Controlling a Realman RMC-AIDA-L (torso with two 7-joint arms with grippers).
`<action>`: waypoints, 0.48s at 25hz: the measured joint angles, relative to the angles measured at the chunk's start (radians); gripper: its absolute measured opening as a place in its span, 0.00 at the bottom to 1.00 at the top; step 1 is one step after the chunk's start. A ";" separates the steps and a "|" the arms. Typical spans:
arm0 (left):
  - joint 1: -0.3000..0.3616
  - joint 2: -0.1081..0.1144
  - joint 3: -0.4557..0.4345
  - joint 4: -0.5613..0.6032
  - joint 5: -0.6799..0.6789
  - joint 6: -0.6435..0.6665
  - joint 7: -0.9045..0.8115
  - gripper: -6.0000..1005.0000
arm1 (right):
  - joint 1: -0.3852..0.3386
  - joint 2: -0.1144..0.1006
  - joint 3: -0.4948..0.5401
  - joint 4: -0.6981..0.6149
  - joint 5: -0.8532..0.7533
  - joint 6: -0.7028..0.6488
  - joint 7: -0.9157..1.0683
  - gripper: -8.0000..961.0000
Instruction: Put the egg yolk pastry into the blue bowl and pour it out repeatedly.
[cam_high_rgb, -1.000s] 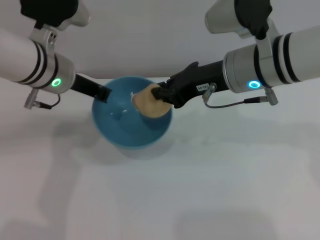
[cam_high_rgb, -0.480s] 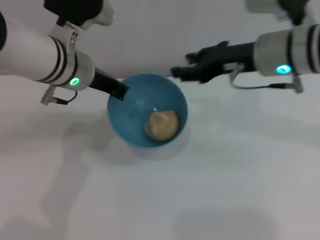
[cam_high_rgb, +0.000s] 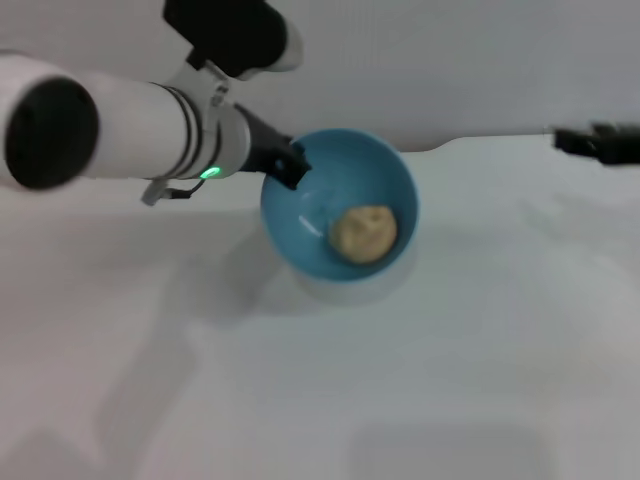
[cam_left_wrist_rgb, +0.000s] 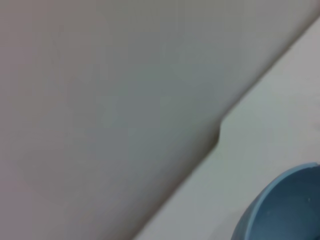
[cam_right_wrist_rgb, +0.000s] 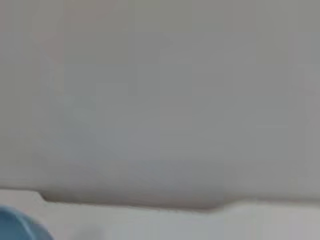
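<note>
Pouring step at hand: egg yolk pastry (cam_high_rgb: 363, 234) inside tilted blue bowl (cam_high_rgb: 340, 170), rim clenched by left end effector (cam_high_rgb: 291, 164); right end effector (cam_high_rgb: 575, 140) far off, grip unclear; next, further tipping over the desk (cam_high_rgb: 400, 380).

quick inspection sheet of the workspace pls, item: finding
surface: white table, bare apart from the bowl
job's things: egg yolk pastry lies inside the blue bowl, which is tilted
clutter: nothing seen
grippers: left tool grips the bowl's rim on the robot's left side; right tool at the picture's right edge, clear of the bowl, holding nothing
cables: short grey lead under the left wrist
surroundings: plain pale wall behind the table
</note>
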 joint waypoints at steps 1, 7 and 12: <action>0.004 -0.001 0.024 0.002 0.022 0.038 -0.016 0.03 | -0.013 0.000 0.013 0.018 0.000 0.001 0.000 0.58; 0.018 -0.004 0.139 0.006 0.213 0.222 -0.174 0.02 | -0.034 -0.002 0.044 0.116 0.005 0.003 -0.004 0.58; 0.018 -0.006 0.218 0.003 0.429 0.296 -0.334 0.02 | -0.038 -0.001 0.035 0.127 0.006 0.004 -0.005 0.58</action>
